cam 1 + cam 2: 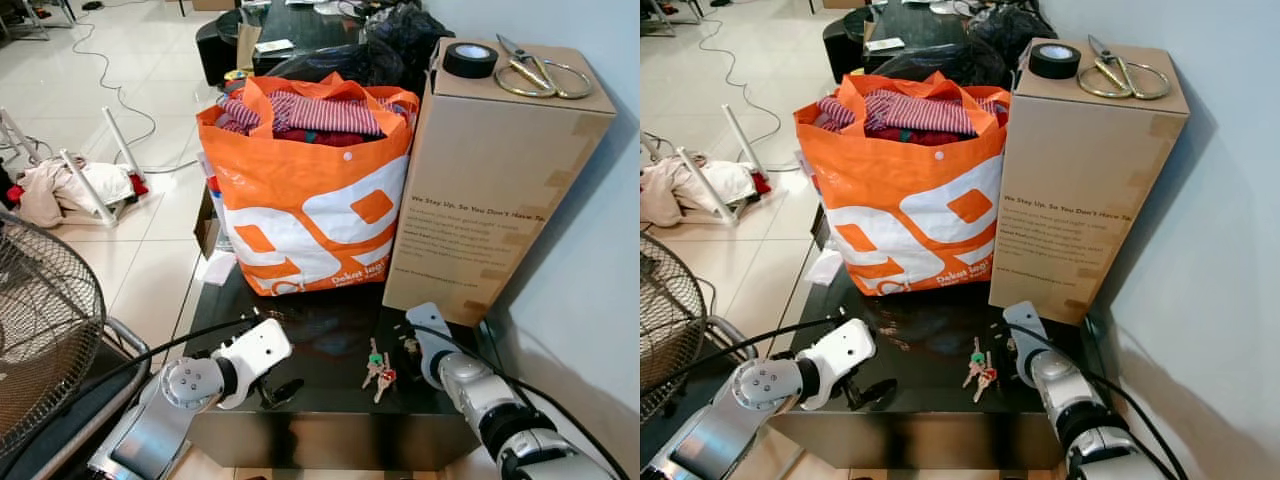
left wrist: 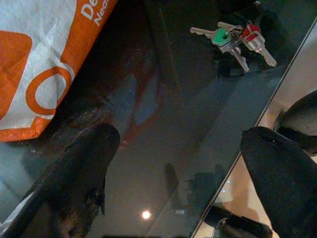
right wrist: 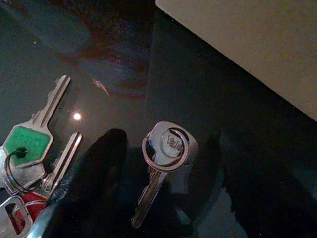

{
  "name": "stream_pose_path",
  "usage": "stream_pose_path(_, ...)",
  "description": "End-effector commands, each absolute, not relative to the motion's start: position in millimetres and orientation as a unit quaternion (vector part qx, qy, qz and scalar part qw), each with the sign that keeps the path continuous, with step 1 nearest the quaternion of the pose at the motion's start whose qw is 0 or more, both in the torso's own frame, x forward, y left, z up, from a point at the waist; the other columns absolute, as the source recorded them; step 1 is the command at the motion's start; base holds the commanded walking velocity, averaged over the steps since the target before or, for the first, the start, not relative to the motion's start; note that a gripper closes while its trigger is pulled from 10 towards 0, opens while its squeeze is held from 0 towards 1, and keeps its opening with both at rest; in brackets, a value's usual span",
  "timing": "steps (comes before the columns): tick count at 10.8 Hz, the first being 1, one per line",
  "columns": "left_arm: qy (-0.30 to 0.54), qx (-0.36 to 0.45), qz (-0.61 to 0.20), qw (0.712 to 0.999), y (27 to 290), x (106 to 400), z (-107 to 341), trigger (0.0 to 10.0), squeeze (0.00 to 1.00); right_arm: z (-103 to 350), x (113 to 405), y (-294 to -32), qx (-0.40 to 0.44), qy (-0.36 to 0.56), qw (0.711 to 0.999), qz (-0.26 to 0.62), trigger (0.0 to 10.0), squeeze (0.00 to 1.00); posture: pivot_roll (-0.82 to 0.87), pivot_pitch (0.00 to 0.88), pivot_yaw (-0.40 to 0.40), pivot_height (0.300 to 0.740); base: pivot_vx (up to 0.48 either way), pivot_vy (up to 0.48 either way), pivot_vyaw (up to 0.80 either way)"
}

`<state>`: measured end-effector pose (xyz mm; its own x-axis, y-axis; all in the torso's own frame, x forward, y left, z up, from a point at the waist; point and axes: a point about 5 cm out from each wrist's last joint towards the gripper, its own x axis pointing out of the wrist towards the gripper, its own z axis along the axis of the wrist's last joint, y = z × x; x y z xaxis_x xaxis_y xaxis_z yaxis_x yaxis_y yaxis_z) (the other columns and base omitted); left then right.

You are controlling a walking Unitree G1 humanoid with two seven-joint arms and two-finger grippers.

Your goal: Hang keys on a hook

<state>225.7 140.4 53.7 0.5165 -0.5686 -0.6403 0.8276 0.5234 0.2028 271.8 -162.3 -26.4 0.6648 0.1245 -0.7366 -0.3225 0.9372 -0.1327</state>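
Observation:
A bunch of keys (image 1: pixel 378 368) with green and red caps lies on the glossy black table (image 1: pixel 320 400), near its front edge. Just right of it lies a single silver key (image 3: pixel 162 148) on a ring. My right gripper (image 3: pixel 173 198) is low over the table, open, with its two black fingers on either side of that single key. My left gripper (image 2: pixel 173 173) is open and holds nothing; it hovers at the table's front left (image 1: pixel 275 392). In the left wrist view the key bunch (image 2: pixel 233 38) is farther along the table.
An orange shopping bag (image 1: pixel 300 210) stuffed with clothes stands at the table's back. A tall cardboard box (image 1: pixel 490 180) beside it carries a tape roll (image 1: pixel 470 59) and scissors (image 1: pixel 540 72). A fan grille (image 1: pixel 40 320) stands at left, a wall at right.

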Motion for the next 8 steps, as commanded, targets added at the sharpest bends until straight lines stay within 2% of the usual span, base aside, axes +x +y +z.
stream_pose_path(1,0.254,0.256,-0.423,0.831,139.5,224.9,56.5,10.0,0.00,-30.2,268.3,-166.4,-0.136,0.405,0.897,0.114,10.0,0.00,-0.08,0.000,0.031,0.740,0.000,0.000,0.00)
stream_pose_path(2,0.255,0.256,-0.424,0.831,139.3,225.0,56.5,10.0,0.00,-30.4,268.5,-166.2,-0.133,0.405,0.897,0.114,6.9,0.00,-0.08,0.000,0.032,0.740,0.000,0.000,0.00)
stream_pose_path(3,0.255,0.256,-0.424,0.830,138.7,226.0,56.6,10.0,0.00,-30.4,268.8,-165.6,-0.126,0.405,0.898,0.116,0.0,0.00,-0.08,0.000,0.033,0.740,0.000,0.000,0.00)
stream_pose_path(8,0.255,0.256,-0.425,0.830,139.0,227.0,56.6,10.0,0.00,-29.9,269.0,-168.1,-0.116,0.402,0.899,0.129,0.0,0.00,-0.08,0.000,0.035,0.740,0.000,0.000,0.00)
